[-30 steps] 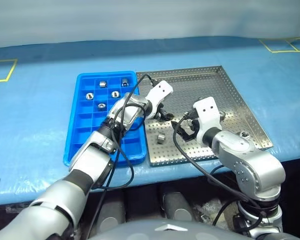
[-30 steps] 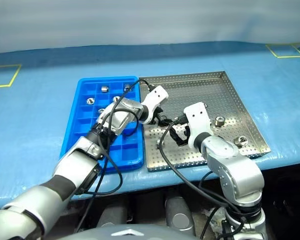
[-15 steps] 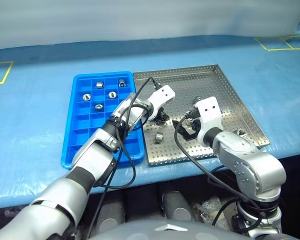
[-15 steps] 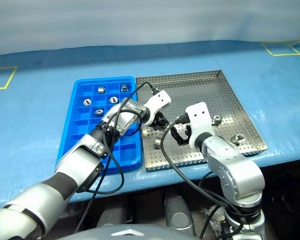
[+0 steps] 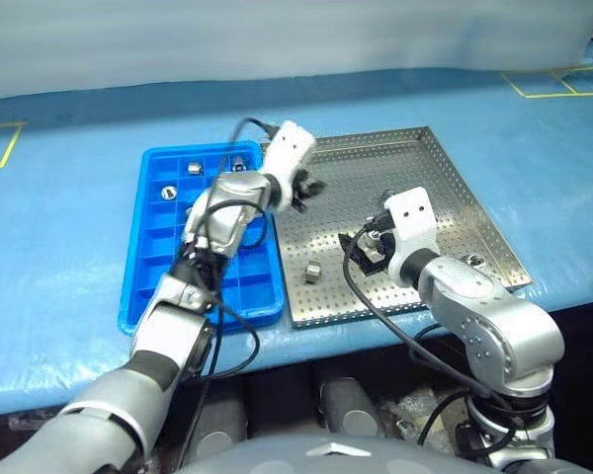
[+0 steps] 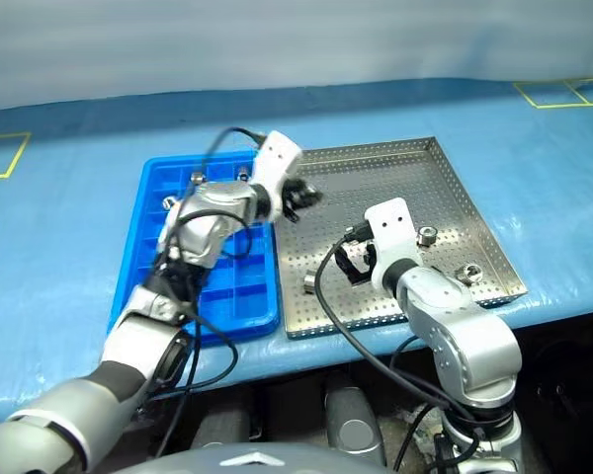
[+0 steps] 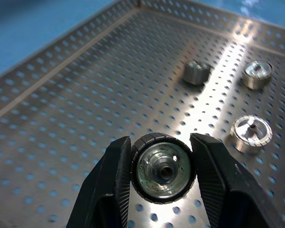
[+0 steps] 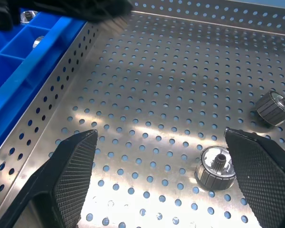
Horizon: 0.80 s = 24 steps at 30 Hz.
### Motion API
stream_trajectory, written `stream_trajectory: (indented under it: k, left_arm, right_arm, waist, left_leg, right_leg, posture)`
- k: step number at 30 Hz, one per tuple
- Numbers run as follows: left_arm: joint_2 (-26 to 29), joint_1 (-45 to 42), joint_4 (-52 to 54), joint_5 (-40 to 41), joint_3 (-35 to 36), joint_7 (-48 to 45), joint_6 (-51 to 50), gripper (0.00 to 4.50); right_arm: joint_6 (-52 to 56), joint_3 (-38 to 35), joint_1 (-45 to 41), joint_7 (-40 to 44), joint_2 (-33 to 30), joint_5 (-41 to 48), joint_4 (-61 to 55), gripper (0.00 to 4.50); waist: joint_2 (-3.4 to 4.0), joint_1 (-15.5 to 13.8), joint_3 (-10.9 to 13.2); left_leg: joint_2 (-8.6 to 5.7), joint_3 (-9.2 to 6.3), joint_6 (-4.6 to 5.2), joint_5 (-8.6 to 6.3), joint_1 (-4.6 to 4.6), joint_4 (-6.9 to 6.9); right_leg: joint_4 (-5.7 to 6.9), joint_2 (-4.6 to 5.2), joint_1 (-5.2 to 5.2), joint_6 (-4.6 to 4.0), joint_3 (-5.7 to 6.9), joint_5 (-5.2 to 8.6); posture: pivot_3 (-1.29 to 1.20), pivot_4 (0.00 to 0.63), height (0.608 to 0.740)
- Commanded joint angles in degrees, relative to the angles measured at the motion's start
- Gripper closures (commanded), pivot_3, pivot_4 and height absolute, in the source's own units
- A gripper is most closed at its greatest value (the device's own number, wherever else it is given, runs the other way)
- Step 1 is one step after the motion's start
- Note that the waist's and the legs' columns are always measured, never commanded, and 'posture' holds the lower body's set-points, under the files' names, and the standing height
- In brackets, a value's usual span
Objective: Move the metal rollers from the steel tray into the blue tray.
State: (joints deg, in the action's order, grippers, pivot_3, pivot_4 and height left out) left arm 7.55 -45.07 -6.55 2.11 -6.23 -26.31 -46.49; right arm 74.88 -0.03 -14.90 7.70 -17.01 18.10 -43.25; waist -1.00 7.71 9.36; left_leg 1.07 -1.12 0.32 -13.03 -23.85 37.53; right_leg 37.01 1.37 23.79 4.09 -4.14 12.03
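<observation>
My left gripper [image 7: 162,141] is shut on one metal roller [image 7: 162,167], its holed end facing the wrist camera. The gripper [image 5: 305,188] hangs above the left part of the steel tray [image 5: 405,163], close to the blue tray [image 5: 165,272]. More rollers lie on the steel tray: one near its front left [image 5: 313,272] and others at its right [image 6: 427,235], [image 6: 466,274]. A few rollers [image 5: 194,169] sit in the blue tray's far compartments. My right gripper [image 8: 161,137] stands open low over the steel tray, a roller [image 8: 217,167] lying between its fingers.
Both trays rest side by side on a blue-covered table [image 5: 69,217], the blue tray on the left. Yellow tape marks [image 5: 0,143] show at the far corners. The table's front edge [image 5: 69,380] runs just in front of the trays' near rims.
My left gripper has shut on a roller on the steel tray and risen with it, swinging left toward the blue tray. The right gripper has stayed in place.
</observation>
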Motion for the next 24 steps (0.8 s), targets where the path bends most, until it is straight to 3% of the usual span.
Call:
stream_trajectory:
  k: [1, 9, 13, 24]
  left_arm:
    - [1.30, 6.64, 14.09, -2.84, 4.20, 8.08, 1.99, 2.82]
    - [1.46, 22.73, 30.64, -5.28, 10.95, 18.04, -1.78, 2.82]
    - [-0.29, 27.45, 32.47, -7.06, 13.85, 23.97, -3.53, 2.82]
    - [-2.78, 30.12, 28.47, -4.84, 15.45, 26.38, -9.25, 2.82]
  right_arm:
    - [-3.29, 1.97, -2.54, 0.94, 0.12, -0.03, 0.41, 0.00]
    - [-11.38, 9.40, -7.80, 4.52, 0.25, -0.78, 7.71, 0.00]
    - [-17.86, 14.55, -8.07, 7.90, -0.74, -1.90, 9.79, 0.00]
    - [-23.90, 15.97, -4.83, 15.02, -2.29, 0.11, 6.87, 0.00]
  waist:
    - [0.00, -0.30, 0.00]
    - [-0.02, -3.40, -0.01]
    - [-0.03, -4.46, 0.00]
    - [-0.05, -5.44, -0.02]
  left_leg:
    - [0.00, 0.00, -0.01, 0.01, 0.02, 0.00]
    - [-0.04, 0.02, -0.03, 0.02, 0.02, 0.17]
    - [-0.04, -0.01, -0.03, 0.03, 0.02, 0.21]
    - [-0.01, -0.01, -0.04, 0.03, 0.03, 0.28]
  right_leg:
    - [0.02, 0.00, 0.00, -0.01, -0.01, 0.00]
    - [0.03, 0.02, -0.12, -0.01, 0.13, -0.04]
    - [0.01, 0.02, -0.17, -0.01, 0.22, -0.03]
    - [-0.01, 0.01, -0.21, -0.02, 0.27, -0.04]
  posture:
    - [-0.11, 0.150, 0.740]
    - [-0.01, 0.150, 0.740]
    - [-0.01, 0.150, 0.740]
    - [-0.04, 0.150, 0.740]
